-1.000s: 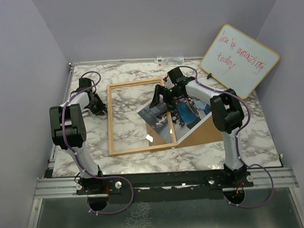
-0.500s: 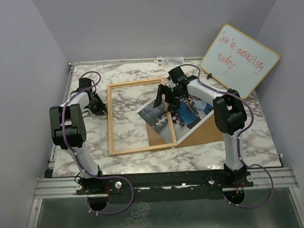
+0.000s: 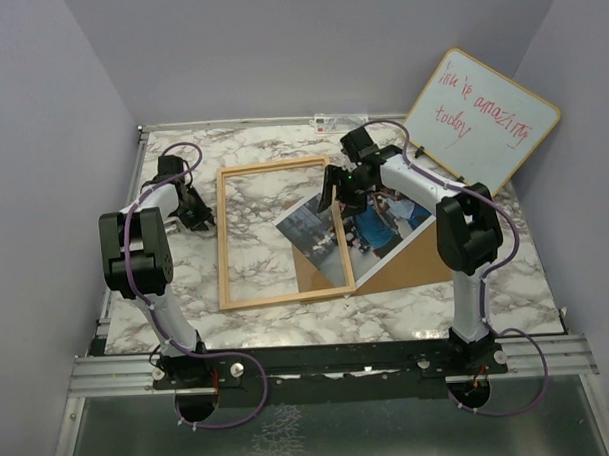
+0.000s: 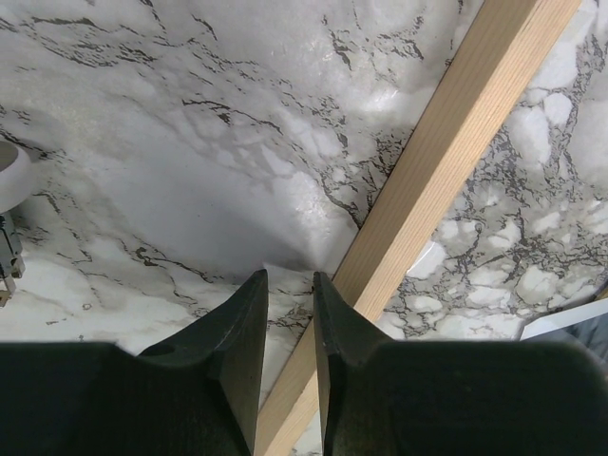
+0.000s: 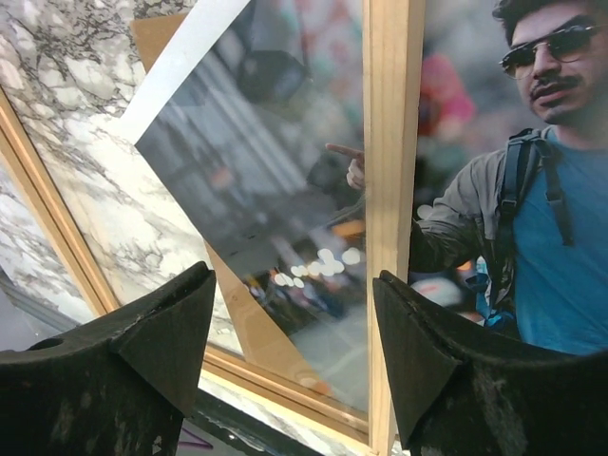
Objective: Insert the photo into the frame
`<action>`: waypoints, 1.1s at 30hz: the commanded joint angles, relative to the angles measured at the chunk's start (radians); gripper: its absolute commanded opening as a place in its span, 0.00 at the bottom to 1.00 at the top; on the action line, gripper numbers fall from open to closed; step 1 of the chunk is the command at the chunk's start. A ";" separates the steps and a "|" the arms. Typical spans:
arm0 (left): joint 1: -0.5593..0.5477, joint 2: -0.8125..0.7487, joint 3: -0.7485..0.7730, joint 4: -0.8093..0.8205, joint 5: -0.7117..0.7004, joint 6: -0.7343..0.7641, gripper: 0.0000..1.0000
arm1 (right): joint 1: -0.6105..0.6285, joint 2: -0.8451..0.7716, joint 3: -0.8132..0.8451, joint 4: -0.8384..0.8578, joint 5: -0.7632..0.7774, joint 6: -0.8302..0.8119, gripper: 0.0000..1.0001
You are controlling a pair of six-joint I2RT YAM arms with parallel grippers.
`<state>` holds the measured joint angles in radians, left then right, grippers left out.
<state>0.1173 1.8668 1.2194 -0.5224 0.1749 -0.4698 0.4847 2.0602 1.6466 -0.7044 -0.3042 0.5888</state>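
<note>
- Right end effector (image 5: 294, 285) spread, hovering over photo (image 5: 532, 237) and frame (image 5: 392, 142) rail.
- Left end effector (image 4: 289, 277) nearly pressed together; grip unclear.
- Marble surface (image 3: 262, 149), lilac walls (image 3: 308, 48).

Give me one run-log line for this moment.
left pincer: narrow gap, at frame left rail | right pincer: open over frame right rail | photo: partly under frame, on backing board

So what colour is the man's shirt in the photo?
Blue. The photo shows best in the right wrist view.
</note>
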 commanded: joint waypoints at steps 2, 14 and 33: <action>-0.001 0.015 0.028 -0.024 -0.028 0.008 0.28 | -0.001 -0.042 0.012 -0.028 0.052 -0.031 0.65; -0.001 0.016 0.025 -0.027 -0.016 0.008 0.29 | -0.002 0.005 -0.018 0.011 0.031 -0.046 0.46; -0.001 0.023 0.017 -0.027 0.018 0.007 0.29 | -0.002 0.091 -0.010 0.046 -0.009 -0.052 0.57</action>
<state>0.1173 1.8671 1.2213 -0.5262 0.1715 -0.4698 0.4828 2.1014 1.6424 -0.6872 -0.2874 0.5484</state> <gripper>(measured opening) 0.290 0.568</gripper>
